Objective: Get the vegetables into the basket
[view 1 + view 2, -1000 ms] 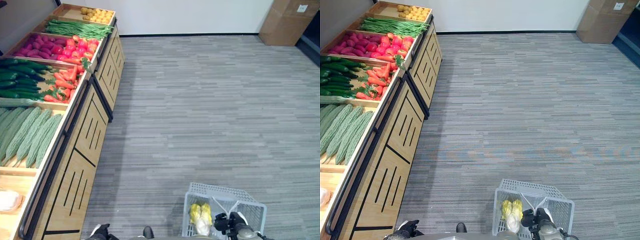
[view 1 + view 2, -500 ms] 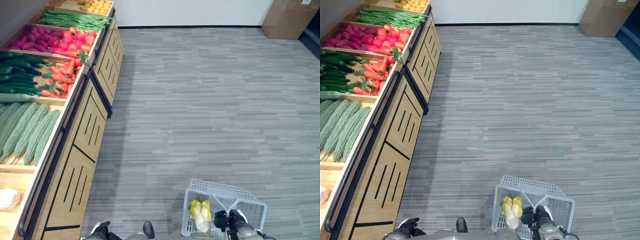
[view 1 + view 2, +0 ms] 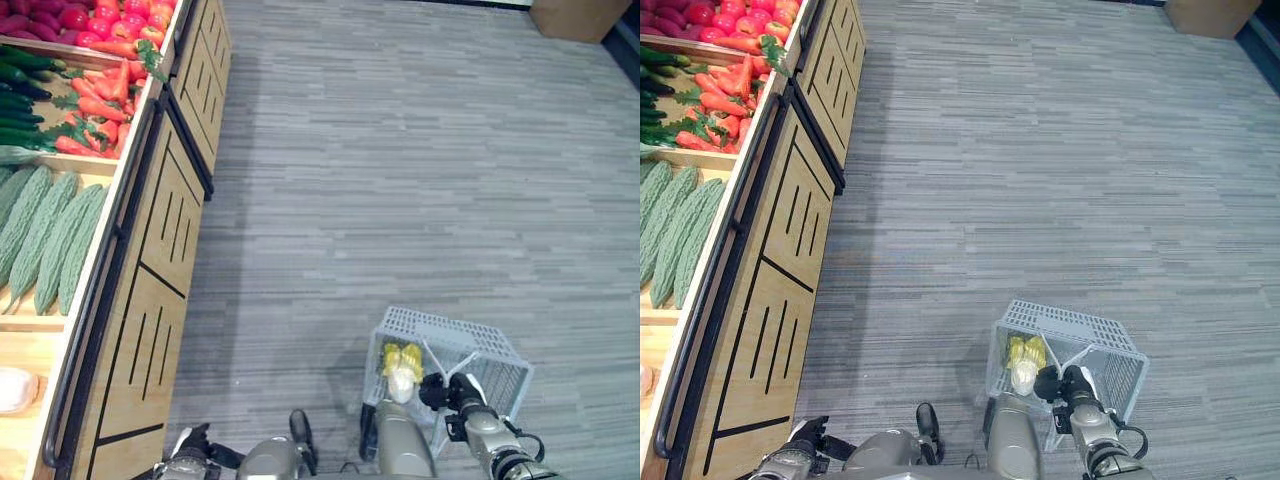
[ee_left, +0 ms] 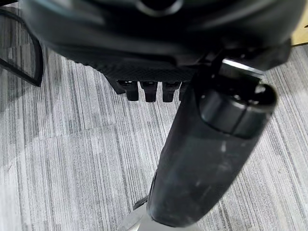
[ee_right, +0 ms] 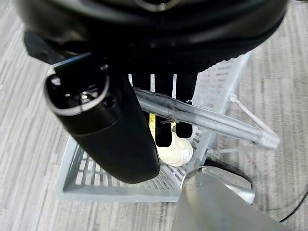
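Observation:
A pale grey plastic basket (image 3: 478,358) hangs low over the floor at my right side. My right hand (image 3: 447,391) is shut on the basket's handle (image 5: 207,118), fingers (image 5: 163,130) curled over the bar. A yellow-white leafy vegetable (image 3: 402,364) lies inside it, also seen past the fingers (image 5: 174,150). My left hand (image 3: 190,443) hangs low by the stand's base, fingers (image 4: 147,90) spread open, holding nothing over bare floor. On the wooden stand (image 3: 150,260) to my left lie green bitter gourds (image 3: 48,235), carrots (image 3: 95,105), cucumbers (image 3: 20,95) and red vegetables (image 3: 100,12).
A black rail (image 3: 110,290) runs along the stand's front edge. A white item (image 3: 14,388) sits in the nearest tray. A cardboard box (image 3: 578,15) stands far off at the right. Grey striped floor (image 3: 420,180) stretches ahead.
The camera has tipped down and forward, so the stand's far trays slid out of view. The basket stays in my right hand with the vegetable inside.

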Robot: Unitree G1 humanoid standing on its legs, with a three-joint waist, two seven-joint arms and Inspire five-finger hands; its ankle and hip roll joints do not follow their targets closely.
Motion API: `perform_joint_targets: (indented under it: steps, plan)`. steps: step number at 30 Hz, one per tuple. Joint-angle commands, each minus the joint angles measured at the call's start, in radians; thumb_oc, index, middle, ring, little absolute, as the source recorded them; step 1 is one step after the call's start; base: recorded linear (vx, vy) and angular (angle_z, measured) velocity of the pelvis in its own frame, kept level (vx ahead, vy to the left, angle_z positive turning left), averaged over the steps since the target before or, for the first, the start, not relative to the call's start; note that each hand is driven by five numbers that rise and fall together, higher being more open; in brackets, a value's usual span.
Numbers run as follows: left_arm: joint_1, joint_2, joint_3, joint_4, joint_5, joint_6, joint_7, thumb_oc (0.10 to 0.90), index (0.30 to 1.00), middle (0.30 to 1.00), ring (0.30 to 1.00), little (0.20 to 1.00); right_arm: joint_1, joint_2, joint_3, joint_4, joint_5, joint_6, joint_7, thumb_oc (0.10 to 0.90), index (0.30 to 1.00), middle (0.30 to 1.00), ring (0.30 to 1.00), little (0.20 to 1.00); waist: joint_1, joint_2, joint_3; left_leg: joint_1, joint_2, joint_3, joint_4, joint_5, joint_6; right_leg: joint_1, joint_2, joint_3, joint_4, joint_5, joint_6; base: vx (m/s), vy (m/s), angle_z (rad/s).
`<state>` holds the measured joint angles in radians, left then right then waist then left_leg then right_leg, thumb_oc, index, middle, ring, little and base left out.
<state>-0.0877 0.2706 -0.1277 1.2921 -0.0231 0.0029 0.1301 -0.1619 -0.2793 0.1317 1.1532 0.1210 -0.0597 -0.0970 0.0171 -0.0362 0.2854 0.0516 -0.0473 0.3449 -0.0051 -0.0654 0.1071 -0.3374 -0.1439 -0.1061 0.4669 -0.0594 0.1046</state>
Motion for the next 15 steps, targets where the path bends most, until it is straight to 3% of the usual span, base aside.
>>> perform_joint_targets:
  steps: [1,4,6,7,8,9,11,13,14,15]
  plan:
    - [0.003,0.012,0.015,0.02,-0.019,-0.008,0.025,0.9,1.0,1.0,1.0,1.0,0.08,-0.034,0.079,0.06,-0.04,0.045,0.002,0.4,0.3,0.3,0.3,0.3,0.013,0.016,-0.018,-0.023,0.007,-0.06,0.081,-0.108,-0.017,0.05,0.039,-0.001,-0.312,0.126,0.036,0.15,-0.123,-0.06]
    - [0.004,0.009,0.018,0.021,-0.021,-0.011,0.029,0.9,1.0,1.0,1.0,1.0,0.091,-0.03,0.083,0.056,-0.056,0.048,0.0,0.4,0.3,0.3,0.3,0.3,0.011,0.012,-0.031,0.005,0.006,-0.063,0.039,-0.092,-0.035,0.036,0.051,0.009,-0.394,0.167,0.044,0.22,-0.148,0.06]
    - [0.006,0.007,0.017,0.02,-0.019,-0.01,0.03,0.9,1.0,1.0,1.0,1.0,0.103,-0.025,0.079,0.055,-0.051,0.046,0.001,0.4,0.3,0.3,0.3,0.3,0.011,0.012,-0.037,0.021,0.01,-0.079,0.03,-0.09,-0.046,0.056,0.051,-0.002,-0.399,0.148,0.037,0.19,-0.144,0.34]
    - [0.005,0.005,0.015,0.022,-0.019,-0.013,0.032,0.9,1.0,1.0,1.0,1.0,0.098,-0.023,0.082,0.058,-0.035,0.045,-0.002,0.4,0.3,0.3,0.3,0.3,0.009,0.009,-0.039,0.026,0.012,-0.08,0.02,-0.087,-0.05,0.056,0.058,0.003,-0.395,0.159,0.029,0.4,-0.389,0.46]
    - [-0.001,-0.01,0.014,0.038,-0.037,-0.011,0.035,0.9,1.0,1.0,1.0,1.0,0.092,-0.03,0.088,0.081,-0.032,0.043,0.001,0.4,0.3,0.3,0.3,0.3,0.003,0.019,-0.068,0.034,0.044,-0.106,0.027,-0.084,-0.08,0.08,0.09,-0.007,-0.389,0.127,0.0,0.49,-0.476,0.22]
    - [-0.002,-0.017,0.012,0.04,-0.041,-0.008,0.034,0.9,1.0,1.0,1.0,1.0,0.086,-0.037,0.095,0.086,-0.041,0.043,-0.001,0.4,0.3,0.3,0.3,0.3,0.001,0.024,-0.071,0.026,0.054,-0.114,0.047,-0.082,-0.089,0.089,0.091,-0.022,-0.385,0.115,-0.009,0.49,-0.481,0.03]
    - [-0.01,-0.023,0.007,0.041,-0.036,-0.006,0.031,0.9,1.0,1.0,1.0,1.0,0.078,-0.049,0.114,0.08,-0.055,0.044,-0.001,0.4,0.3,0.3,0.3,0.3,-0.005,0.031,-0.074,-0.004,0.076,-0.126,0.117,-0.058,-0.114,0.105,0.098,-0.04,-0.389,0.097,-0.03,0.23,-0.272,0.66]
    - [-0.016,-0.022,-0.004,0.03,-0.034,-0.008,0.03,0.9,1.0,1.0,1.0,1.0,0.08,-0.059,0.132,0.077,-0.064,0.043,0.004,0.4,0.3,0.3,0.3,0.3,0.0,0.026,-0.066,-0.072,0.114,-0.138,0.288,0.01,-0.156,0.143,0.116,-0.061,-0.4,0.062,-0.068,0.2,-0.283,0.61]
    - [-0.016,-0.022,-0.003,0.029,-0.034,-0.008,0.03,0.9,1.0,1.0,1.0,1.0,0.08,-0.059,0.132,0.077,-0.064,0.043,0.004,0.4,0.3,0.3,0.3,0.3,-0.002,0.028,-0.066,-0.076,0.117,-0.141,0.296,0.006,-0.158,0.143,0.118,-0.064,-0.401,0.062,-0.069,0.1,-0.205,0.11]
    - [-0.018,-0.022,-0.003,0.025,-0.044,-0.006,0.031,0.9,1.0,1.0,1.0,1.0,0.082,-0.061,0.134,0.074,-0.061,0.043,0.004,0.4,0.3,0.3,0.3,0.3,0.002,0.024,-0.052,-0.121,0.128,-0.154,0.379,0.038,-0.168,0.164,0.121,-0.075,-0.406,0.053,-0.085,0.08,-0.236,0.14]
